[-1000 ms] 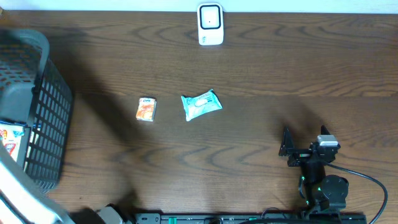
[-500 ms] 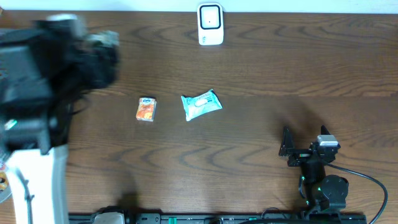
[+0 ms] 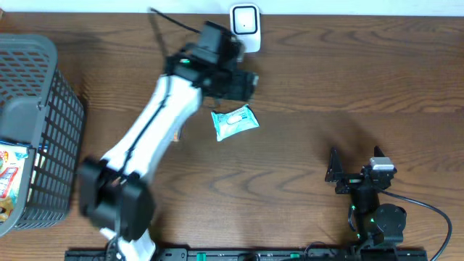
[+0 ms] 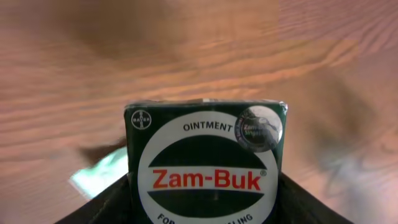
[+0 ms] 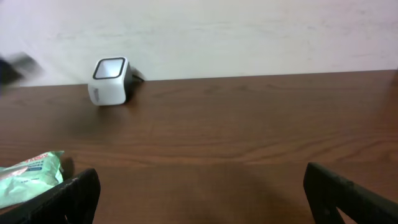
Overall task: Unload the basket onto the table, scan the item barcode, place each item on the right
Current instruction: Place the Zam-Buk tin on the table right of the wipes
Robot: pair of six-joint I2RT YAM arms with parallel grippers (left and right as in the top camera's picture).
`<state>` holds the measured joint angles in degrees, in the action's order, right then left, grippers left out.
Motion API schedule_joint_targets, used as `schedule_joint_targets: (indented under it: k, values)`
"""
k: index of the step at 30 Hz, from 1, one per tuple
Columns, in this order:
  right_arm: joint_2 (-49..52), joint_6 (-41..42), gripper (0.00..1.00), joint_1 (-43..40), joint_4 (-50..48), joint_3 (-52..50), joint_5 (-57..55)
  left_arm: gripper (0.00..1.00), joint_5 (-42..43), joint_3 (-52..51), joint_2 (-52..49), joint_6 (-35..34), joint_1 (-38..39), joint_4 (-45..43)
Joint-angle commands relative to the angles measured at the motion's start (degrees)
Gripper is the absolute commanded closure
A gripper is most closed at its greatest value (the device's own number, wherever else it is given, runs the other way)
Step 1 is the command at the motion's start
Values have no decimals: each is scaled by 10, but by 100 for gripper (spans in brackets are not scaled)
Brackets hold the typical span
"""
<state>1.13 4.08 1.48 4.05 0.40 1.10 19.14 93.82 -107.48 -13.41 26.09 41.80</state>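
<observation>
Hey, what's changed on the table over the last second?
The left gripper, clamped on a Zam-Buk box, swung from the basket side across to just short of the scanner. The teal packet and the open right gripper stayed put.

A dark brown wood-grain table [image 3: 348,80] is seen across the whole overhead view. Behind its far edge, a plain off-white wall [image 5: 249,31] is shown, evenly lit.

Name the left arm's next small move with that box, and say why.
Probably lower the Zam-Buk box, clamped in the left gripper, to the table just right of the teal packet and let it go: the gripper hangs just short of the scanner, and the label face shows no barcode.
</observation>
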Motion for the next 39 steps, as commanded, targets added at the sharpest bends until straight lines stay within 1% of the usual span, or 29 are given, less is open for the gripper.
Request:
schedule_joint_targets:
  k: [1,4,8,11,14,15,16,17,18,21,25,28,31,32,34,36,39]
  values:
    - [0,-5,1,-3,2,-1,1,56,-7,2,-60,-73,33,-53]
    - [0,-5,1,-3,2,-1,1,56,-8,2,-91,-94,53,-79]
    - [0,-5,1,-3,2,-1,1,56,-33,2,-106,-128,76,-73]
    - [0,-5,1,-3,2,-1,1,55,-54,2,-107,-129,94,-64]
    - [0,-5,1,-3,2,-1,1,43,-62,2,-107,-129,110,-59]
    - [0,-5,1,-3,2,-1,1,37,-62,1,-107,-129,114,-59]
    - [0,-5,1,-3,2,-1,1,28,-62,1,-107,-129,119,-59]
    - [0,-5,1,-3,2,-1,1,8,-61,2,-107,-129,123,-59]
    - [0,-5,1,-3,2,-1,1,2,-61,2,-107,-129,125,-58]
    - [0,-5,1,-3,2,-1,1,2,-61,2,-107,-128,127,-54]
    - [0,-5,1,-3,2,-1,1,2,-61,9,-96,-121,107,-48]
    - [0,-5,1,-3,2,-1,1,2,-62,35,-58,-111,71,-21]
    - [0,-5,1,-3,2,-1,1,2,-62,63,27,-81,3,13]
    - [0,-5,1,-3,2,-1,1,2,-62,70,56,-61,-21,25]
    - [0,-5,1,-3,2,-1,1,2,-62,75,112,-30,-73,40]
    - [0,-5,1,-3,2,-1,1,2,-64,75,165,-29,-136,45]
    - [0,-5,1,-3,2,-1,1,3,-66,75,232,-30,-257,52]
